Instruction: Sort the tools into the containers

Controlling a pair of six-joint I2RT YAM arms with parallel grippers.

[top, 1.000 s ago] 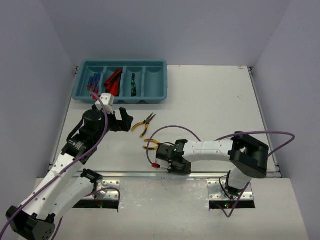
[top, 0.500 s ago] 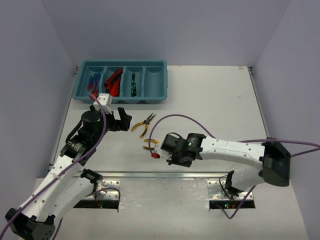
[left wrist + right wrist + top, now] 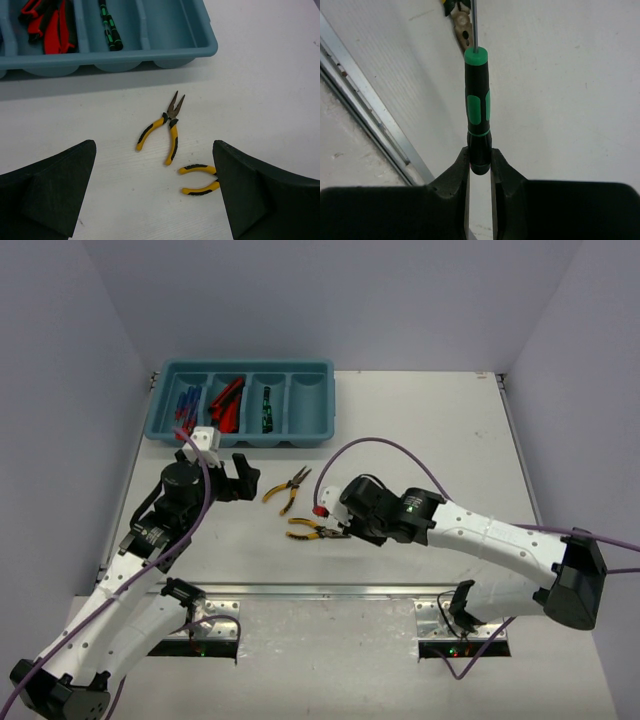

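The teal tray [image 3: 318, 405] stands at the back left. Its compartments hold blue and red screwdrivers [image 3: 187, 405], red-and-black pliers [image 3: 228, 403] and two black-and-green screwdrivers [image 3: 266, 410]; the rightmost one looks empty. Two yellow-handled pliers lie on the table: one [image 3: 288, 488] in front of the tray, the other [image 3: 303, 530] nearer me. My right gripper [image 3: 338, 522] is shut on a black-and-green precision screwdriver [image 3: 477, 107] and holds it above the table by the nearer pliers. My left gripper [image 3: 240, 480] is open and empty, left of the pliers [image 3: 167, 127].
The tray's front wall [image 3: 150, 55] is just beyond the pliers in the left wrist view. A metal rail [image 3: 365, 125] runs along the table's near edge. A purple cable [image 3: 400, 450] loops above the right arm.
My right arm has lifted, carrying the screwdriver to above the nearer pliers. My left gripper has hardly moved.
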